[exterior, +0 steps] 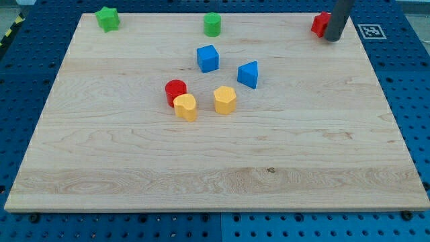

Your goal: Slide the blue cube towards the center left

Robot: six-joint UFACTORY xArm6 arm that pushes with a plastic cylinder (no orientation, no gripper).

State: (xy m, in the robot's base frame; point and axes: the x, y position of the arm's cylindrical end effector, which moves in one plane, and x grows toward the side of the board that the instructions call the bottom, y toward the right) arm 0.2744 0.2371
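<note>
The blue cube (pixel 207 58) looks light, rigid and slidey on the worktop (pixel 134 154); it's best pushed on its right face. No fingers fitted; my tip (pixel 332 39) is parked far upper right.

This is a robotics lab or test cell rather than any home or shop. The bench (pixel 215 168) is a pale wooden board laid on a blue perforated metal base (pixel 410 101) with a regular grid of mounting holes, the kind used for fixtures. A black-and-white fiducial marker (pixel 371 30) is fixed at about 1 o'clock, beside the board's corner, and a strip of yellow-and-black hazard tape (pixel 10 33) runs at about 10 o'clock.
</note>
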